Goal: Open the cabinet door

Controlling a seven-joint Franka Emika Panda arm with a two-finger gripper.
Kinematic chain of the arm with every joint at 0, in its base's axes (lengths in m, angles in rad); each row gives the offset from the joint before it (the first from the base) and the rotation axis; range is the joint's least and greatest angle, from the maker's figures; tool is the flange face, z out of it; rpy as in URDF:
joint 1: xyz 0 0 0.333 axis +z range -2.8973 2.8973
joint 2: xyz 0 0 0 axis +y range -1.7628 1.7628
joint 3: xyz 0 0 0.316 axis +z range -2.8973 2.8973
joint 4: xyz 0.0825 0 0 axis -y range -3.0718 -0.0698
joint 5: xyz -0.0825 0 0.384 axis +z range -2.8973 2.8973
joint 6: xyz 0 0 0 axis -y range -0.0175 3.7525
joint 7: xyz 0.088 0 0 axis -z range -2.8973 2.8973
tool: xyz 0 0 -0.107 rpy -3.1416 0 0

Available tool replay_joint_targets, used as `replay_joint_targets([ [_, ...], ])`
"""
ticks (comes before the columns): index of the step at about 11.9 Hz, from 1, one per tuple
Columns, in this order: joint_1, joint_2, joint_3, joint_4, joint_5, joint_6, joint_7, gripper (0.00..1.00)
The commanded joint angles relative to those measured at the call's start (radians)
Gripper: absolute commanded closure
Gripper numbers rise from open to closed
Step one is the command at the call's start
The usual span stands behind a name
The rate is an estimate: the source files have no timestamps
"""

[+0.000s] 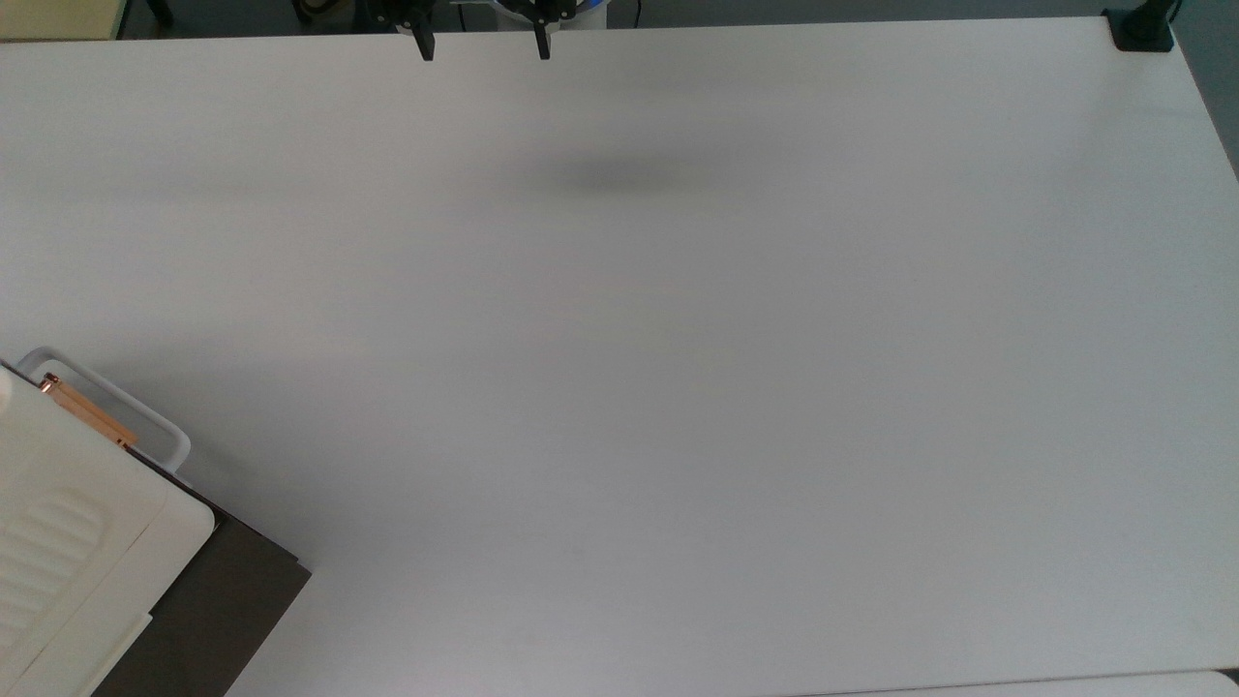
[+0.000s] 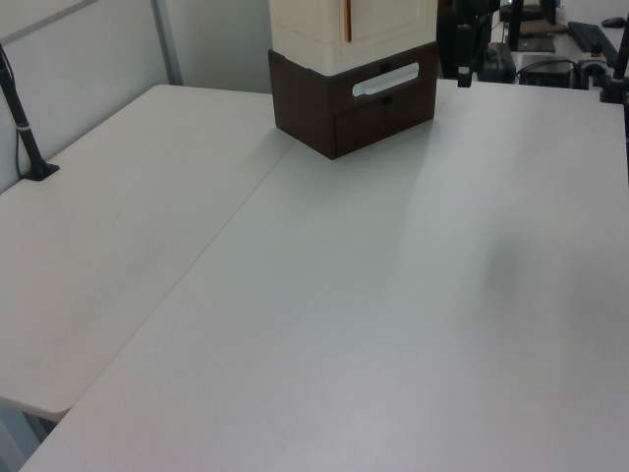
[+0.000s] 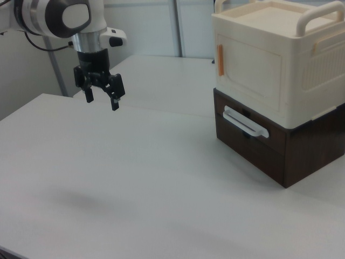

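The cabinet (image 3: 302, 59) is a cream box on a dark brown base, standing at the right view's right and in the top view's bottom left corner (image 1: 77, 542). Its door (image 3: 250, 67) lies flat and closed on the front face. A slim copper bar handle (image 3: 220, 60) runs along the door's edge and also shows in the top view (image 1: 87, 411) and the left view (image 2: 347, 20). My gripper (image 3: 102, 99) hangs open and empty above the table, far to the right view's left of the cabinet. Its fingertips (image 1: 426, 46) poke in at the top view's upper edge.
Below the door, the brown base (image 3: 269, 156) carries a drawer with a white loop handle (image 3: 245, 123). A second white loop handle (image 3: 318, 13) arches over the cabinet's top. A black clamp (image 1: 1142, 29) sits at the table's (image 1: 678, 387) far corner, and a black post (image 2: 25, 128) stands at the left view's left.
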Motion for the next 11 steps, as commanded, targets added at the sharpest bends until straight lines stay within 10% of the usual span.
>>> replay_joint_targets([
  [1,-0.011,-0.016,0.004,0.001,0.004,-0.032,-0.016,0.0],
  [11,-0.011,-0.015,0.004,0.003,0.006,-0.024,-0.019,0.0],
])
